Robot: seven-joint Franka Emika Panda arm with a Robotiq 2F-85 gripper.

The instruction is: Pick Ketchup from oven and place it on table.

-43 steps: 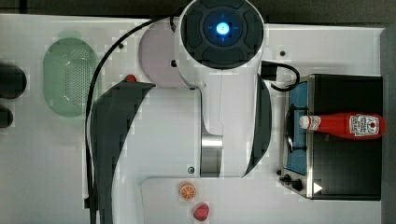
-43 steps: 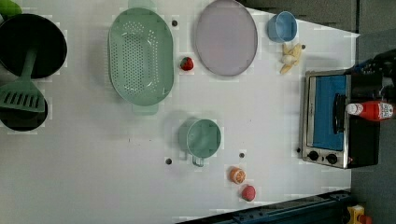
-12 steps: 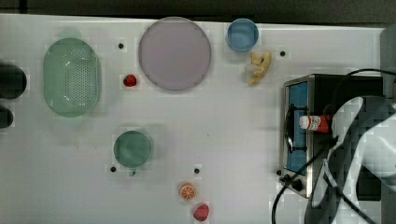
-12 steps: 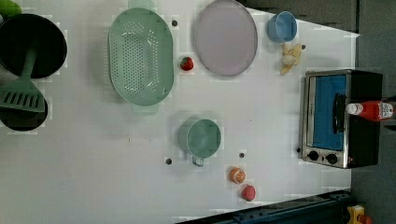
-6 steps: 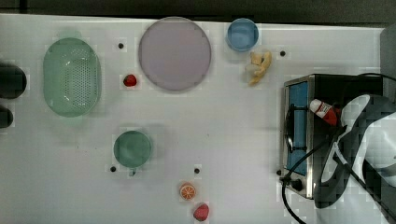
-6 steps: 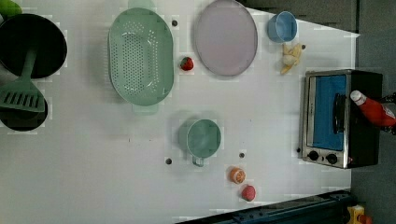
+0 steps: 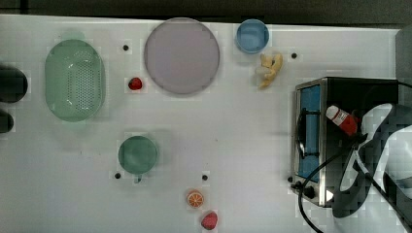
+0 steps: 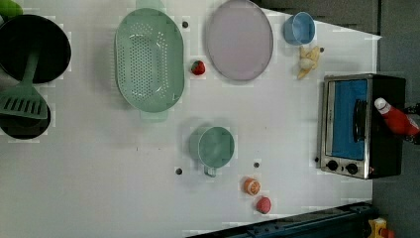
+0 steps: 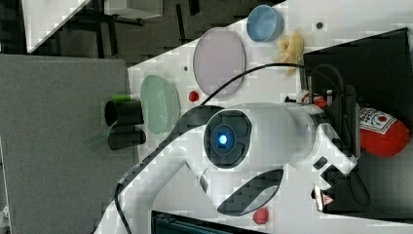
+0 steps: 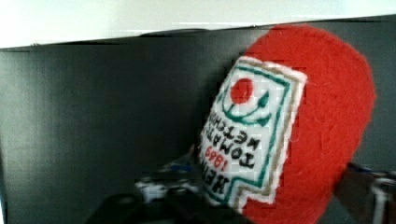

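Red and slim, the ketchup (image 7: 344, 119) lies tilted over the black top of the oven (image 7: 318, 141), its white cap pointing toward the glass door, its base end hidden by the arm (image 7: 384, 160) in the top view. In the wrist view the bottle's label sits close to the camera, above the dark oven top. The tool (image 9: 343, 119) reaches onto the bottle's middle in the right view. It seems to be closing round the bottle and not yet lifting it, but the fingers are buried behind the wrist housing, so I cannot tell how far apart they stand.

As for progress, I judge the pick to be under way and the place not yet begun. The bottle is over the oven, none of it on the worktop (image 7: 243, 145). What is left is to carry it clear of the oven's door side and set it down on a bare stretch of worktop, of which there is plenty between the oven and the green cup (image 7: 138, 154).
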